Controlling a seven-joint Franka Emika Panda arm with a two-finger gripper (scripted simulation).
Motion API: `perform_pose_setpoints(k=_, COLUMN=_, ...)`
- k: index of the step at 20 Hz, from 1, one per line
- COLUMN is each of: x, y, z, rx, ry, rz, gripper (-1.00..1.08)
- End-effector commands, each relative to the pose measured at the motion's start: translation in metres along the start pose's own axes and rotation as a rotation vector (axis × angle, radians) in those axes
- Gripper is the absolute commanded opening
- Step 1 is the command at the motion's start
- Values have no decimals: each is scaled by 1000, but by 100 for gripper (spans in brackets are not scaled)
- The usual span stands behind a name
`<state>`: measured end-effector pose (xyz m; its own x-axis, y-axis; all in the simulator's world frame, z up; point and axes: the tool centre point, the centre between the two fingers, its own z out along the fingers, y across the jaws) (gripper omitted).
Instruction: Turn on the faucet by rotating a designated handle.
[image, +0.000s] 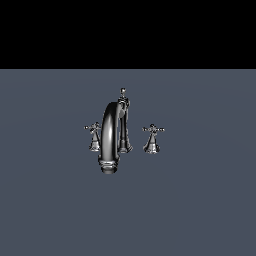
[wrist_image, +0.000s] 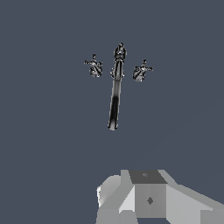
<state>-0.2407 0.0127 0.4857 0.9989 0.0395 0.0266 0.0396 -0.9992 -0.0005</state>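
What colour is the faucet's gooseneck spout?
Shiny dark chrome with bright highlights; the gooseneck spout shows best in the exterior view.

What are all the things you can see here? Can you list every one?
Shiny dark chrome faucet: one, with a tall arched gooseneck spout, middle of the floor.
Knobbed lift rod: one, dark chrome, standing behind the spout.
Small cross handles: two, dark chrome, one on the exterior view's left of the spout, one on its right.
Flat floor: one, slate grey, under everything.
Robot's gripper: grey-white blocky parts in the wrist view only, away from the faucet; fingertips not shown.
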Motion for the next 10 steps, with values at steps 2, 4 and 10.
perform_pose_setpoints(k=2, x=10, y=-10, z=32, rx=-13, ry=-59, rz=-1, gripper=-12)
perform_pose_setpoints(k=4, x=10, y=-4, z=80, rx=-27, ry=-146, rz=32, gripper=-4)
perform_pose_setpoints(k=10, x=15, y=-24, z=193, rx=56, ry=-294, rz=149, gripper=-16)
